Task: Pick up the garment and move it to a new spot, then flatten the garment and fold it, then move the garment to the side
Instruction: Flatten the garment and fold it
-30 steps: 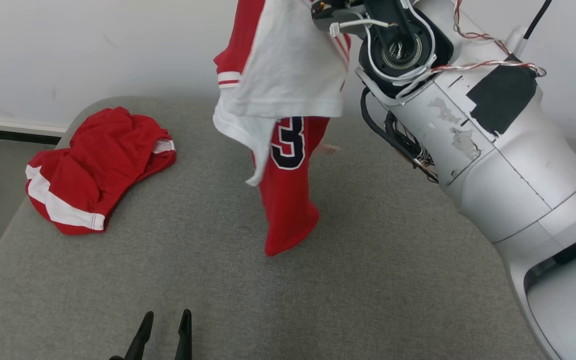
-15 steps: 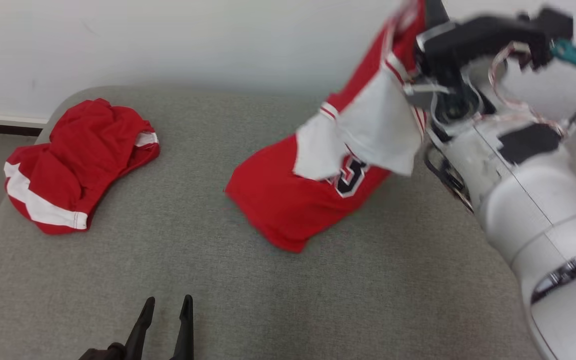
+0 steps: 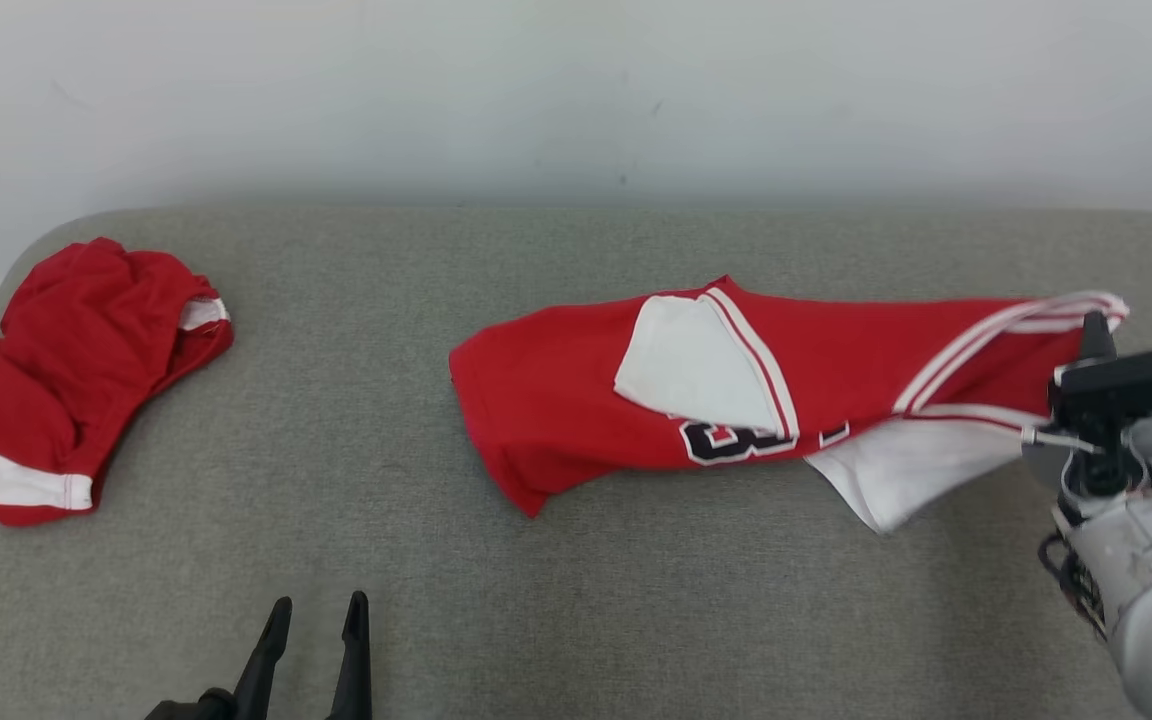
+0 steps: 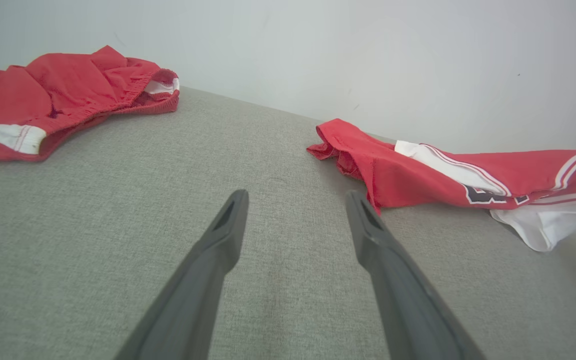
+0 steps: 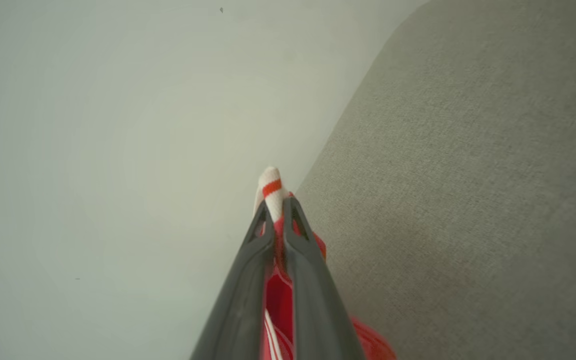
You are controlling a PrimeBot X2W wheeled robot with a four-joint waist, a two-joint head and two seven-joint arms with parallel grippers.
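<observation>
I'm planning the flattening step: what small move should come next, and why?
Probably bring the left gripper, open over the cushion, across to the bunched left end of the jersey. It lies there rumpled, a white flap folded over it, while the right gripper is shut on its striped trim; gripping both ends would let it be pulled flat.

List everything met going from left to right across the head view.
red shorts → left gripper, fingers open and holding nothing → red jersey lying stretched out → right gripper, fingers shut on the jersey's striped edge
</observation>
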